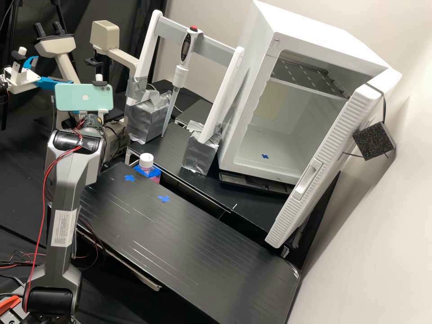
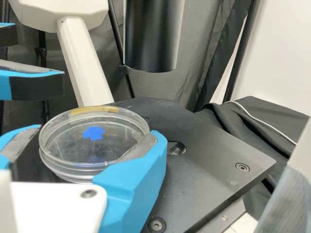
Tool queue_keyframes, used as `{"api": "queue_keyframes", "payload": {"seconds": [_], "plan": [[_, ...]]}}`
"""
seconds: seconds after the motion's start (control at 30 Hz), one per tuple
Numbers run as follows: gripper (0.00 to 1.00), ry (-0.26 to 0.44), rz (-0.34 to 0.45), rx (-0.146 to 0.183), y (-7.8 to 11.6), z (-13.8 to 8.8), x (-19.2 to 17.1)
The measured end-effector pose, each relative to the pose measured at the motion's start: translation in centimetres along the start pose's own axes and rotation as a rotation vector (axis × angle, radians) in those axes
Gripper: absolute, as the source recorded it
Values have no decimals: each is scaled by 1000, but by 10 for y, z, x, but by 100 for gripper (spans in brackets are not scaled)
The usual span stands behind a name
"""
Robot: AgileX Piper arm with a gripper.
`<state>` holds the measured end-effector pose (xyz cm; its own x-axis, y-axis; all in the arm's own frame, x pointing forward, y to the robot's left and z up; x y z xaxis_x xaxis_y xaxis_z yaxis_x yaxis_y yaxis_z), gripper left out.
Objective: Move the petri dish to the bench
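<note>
The petri dish [image 2: 68, 145] lies level at the dark microscope stage [image 2: 214, 155], its sides held by the gripper [image 2: 93, 138], presumably so that it lifts away flat. The blue tape crosses [image 1: 164, 199] on the bench [image 1: 180, 238] probably mark its landing spots.

A white cabinet [image 1: 310, 22] stands open; a white-capped bottle [image 1: 147, 167] stands beside the black bench [image 1: 180, 243].

Beside the pincer [image 1: 75, 112], room was left above the microscope stage [image 2: 209, 160]; beyond, passage was obstructed by a black cylinder [image 2: 153, 39].
</note>
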<state>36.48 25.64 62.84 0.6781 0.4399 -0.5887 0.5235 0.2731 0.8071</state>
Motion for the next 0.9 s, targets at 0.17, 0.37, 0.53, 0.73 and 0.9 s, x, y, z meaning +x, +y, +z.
{"api": "queue_keyframes", "payload": {"seconds": [0.17, 0.37, 0.53, 0.73, 0.9], "plan": [[0, 9, 10, -2, -4, 2, -5], [0, -11, 19, 6, -4, 0, -24], [0, -48, 39, -25, -1, -2, -49], [0, -8, 115, -76, 1, -11, -93], [0, 43, 217, -93, 1, -10, -143]]}}
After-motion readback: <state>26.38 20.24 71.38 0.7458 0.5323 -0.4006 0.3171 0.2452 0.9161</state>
